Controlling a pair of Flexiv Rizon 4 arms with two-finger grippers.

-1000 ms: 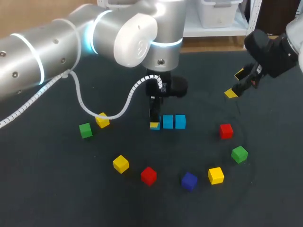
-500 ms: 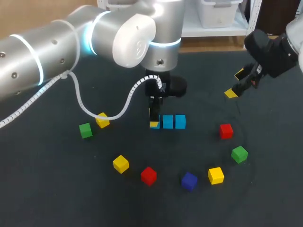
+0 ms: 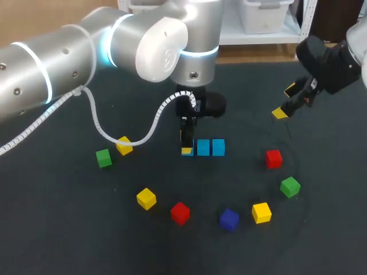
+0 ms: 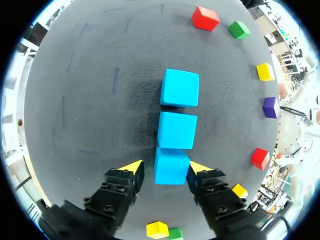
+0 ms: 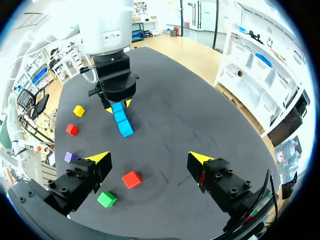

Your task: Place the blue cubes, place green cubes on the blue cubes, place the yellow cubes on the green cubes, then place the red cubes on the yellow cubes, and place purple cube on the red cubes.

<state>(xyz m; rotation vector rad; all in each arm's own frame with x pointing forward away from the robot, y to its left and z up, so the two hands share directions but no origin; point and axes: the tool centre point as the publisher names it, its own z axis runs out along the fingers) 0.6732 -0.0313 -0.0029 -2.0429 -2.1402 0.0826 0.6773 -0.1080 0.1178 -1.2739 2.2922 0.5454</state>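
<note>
Left jaws apart astride the end blue cube [image 4: 171,166]; right jaws apart too

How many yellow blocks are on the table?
3. One yellow cube beside the left green cube, one next to the nearer red cube, one between the purple cube and the right green cube. The left arm may hide more.

Three light-blue cubes lie flat in a straight row. The nearest blue cube [image 4: 171,166] sits between the spread fingers of the left gripper [image 4: 165,167]. The middle blue cube [image 4: 177,130] is just ahead of it, and the far blue cube [image 4: 180,88] lies just beyond. Scattered singly to one side of the gripper are a far red cube [image 4: 205,18], a green cube [image 4: 239,29], a yellow cube [image 4: 265,71], a purple cube [image 4: 270,107] and a near red cube [image 4: 260,158].
</note>
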